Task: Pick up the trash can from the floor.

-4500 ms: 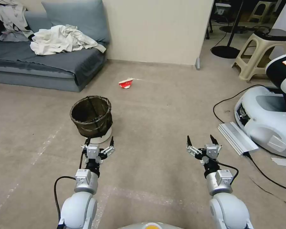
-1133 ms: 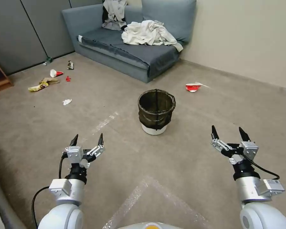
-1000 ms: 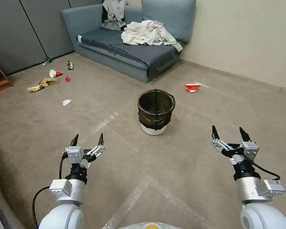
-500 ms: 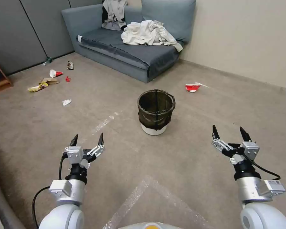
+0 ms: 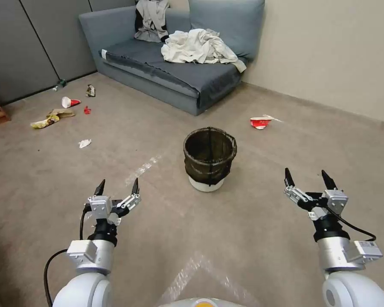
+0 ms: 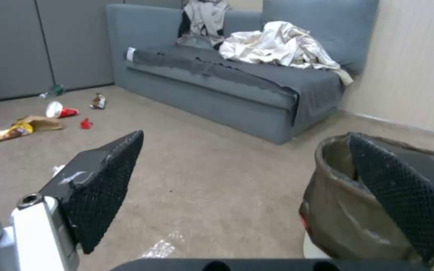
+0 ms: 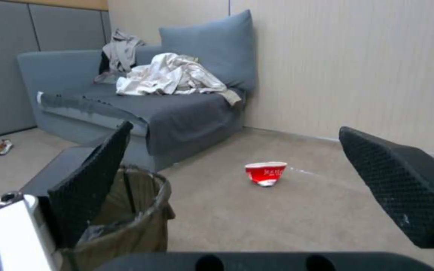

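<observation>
The trash can point(image 5: 209, 160) stands upright on the floor point(image 5: 251, 221), straight ahead between my two arms. It is a small round bin with a dark brownish bag over the rim and a white base. My left gripper point(image 5: 117, 188) hovers open, nearer to me and to the left of the can, empty. My right gripper point(image 5: 308, 178) hovers open to the can's right, also empty. The left wrist view has the trash can point(image 6: 347, 210) partly behind one fingertip. The right wrist view catches the trash can point(image 7: 132, 222) behind one fingertip.
A crushed red-and-white cup point(image 5: 260, 122) lies beyond the can on the right. A grey sofa point(image 5: 166, 72) with crumpled clothes stands at the back. Scattered litter point(image 5: 51, 117) lies far left. A beige wall point(image 5: 337, 55) bounds the right. Whitish tape marks point(image 5: 143, 166) cross the carpet.
Over the last half second the whole view shifted slightly, so the camera moved; the can sits marginally lower in view. Compared with 4.5 s ago the view has turned left. Both grippers stay open.
</observation>
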{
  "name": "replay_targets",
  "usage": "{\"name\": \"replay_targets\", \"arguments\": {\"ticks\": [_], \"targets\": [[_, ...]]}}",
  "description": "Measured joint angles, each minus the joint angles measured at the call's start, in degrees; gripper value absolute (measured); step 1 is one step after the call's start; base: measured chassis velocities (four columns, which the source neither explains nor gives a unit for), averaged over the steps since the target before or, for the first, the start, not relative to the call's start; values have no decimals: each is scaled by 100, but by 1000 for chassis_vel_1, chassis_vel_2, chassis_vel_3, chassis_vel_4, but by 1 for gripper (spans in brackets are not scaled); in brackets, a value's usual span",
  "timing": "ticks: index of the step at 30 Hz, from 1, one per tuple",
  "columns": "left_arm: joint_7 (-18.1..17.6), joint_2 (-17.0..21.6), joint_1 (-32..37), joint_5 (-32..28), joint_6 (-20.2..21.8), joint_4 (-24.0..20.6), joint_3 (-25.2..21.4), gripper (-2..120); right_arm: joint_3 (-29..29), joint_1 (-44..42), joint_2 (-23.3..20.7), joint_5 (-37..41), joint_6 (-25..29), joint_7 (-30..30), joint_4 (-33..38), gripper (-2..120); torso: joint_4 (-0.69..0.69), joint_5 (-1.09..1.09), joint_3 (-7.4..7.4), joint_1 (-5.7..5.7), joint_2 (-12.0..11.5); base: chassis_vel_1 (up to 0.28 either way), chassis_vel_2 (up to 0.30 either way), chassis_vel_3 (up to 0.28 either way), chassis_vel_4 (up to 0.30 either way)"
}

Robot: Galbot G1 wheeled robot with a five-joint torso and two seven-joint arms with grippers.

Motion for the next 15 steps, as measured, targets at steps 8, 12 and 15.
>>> {"name": "replay_targets", "arguments": {"ticks": [8, 12, 15], "targets": [[-1, -1, -10, -5, 0, 29, -3, 100, -5, 7, 2, -10, -4, -1, -17, 100, 0, 0, 0, 0, 0, -120, 126, 128, -123], [-2, -3, -19, -6, 1, 39, -3, 100, -6, 13, -2, -12, -6, -1, -23, 100, 0, 1, 0, 0, 0, -110, 125, 102, -125], [-2, -3, -27, -9, 2, 48, -3, 100, -10, 19, -3, -15, -8, 0, -28, 100, 0, 0, 0, 0, 0, -137, 134, 140, -130]]}}
